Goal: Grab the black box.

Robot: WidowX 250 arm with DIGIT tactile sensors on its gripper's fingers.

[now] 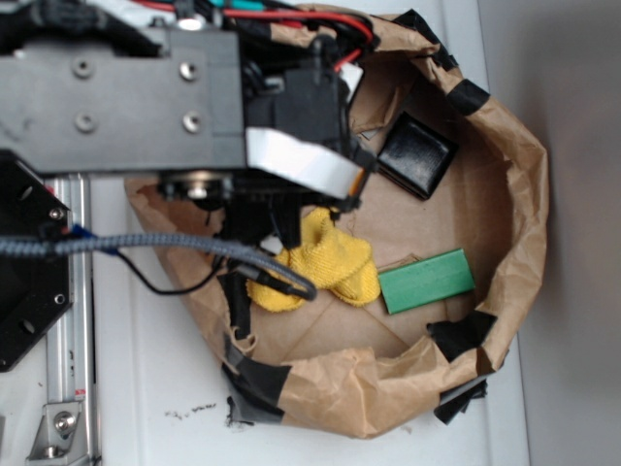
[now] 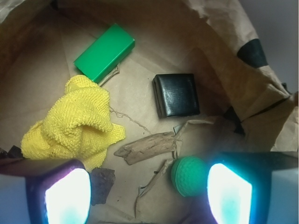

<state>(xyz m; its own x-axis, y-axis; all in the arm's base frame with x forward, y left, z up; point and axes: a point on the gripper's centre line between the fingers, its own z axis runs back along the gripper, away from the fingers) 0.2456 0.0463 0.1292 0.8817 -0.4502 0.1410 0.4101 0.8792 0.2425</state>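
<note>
Tool spread wide and empty above the paper bowl. Box lies ahead, slightly right of centre, well apart, beyond the wood scrap and ball.

Exterior view: overhead, looking straight down, arm filling upper left. Wrist view: close, angled down past fingertips. Shared: paper nest floor, black box, yellow cloth, green block.
</note>
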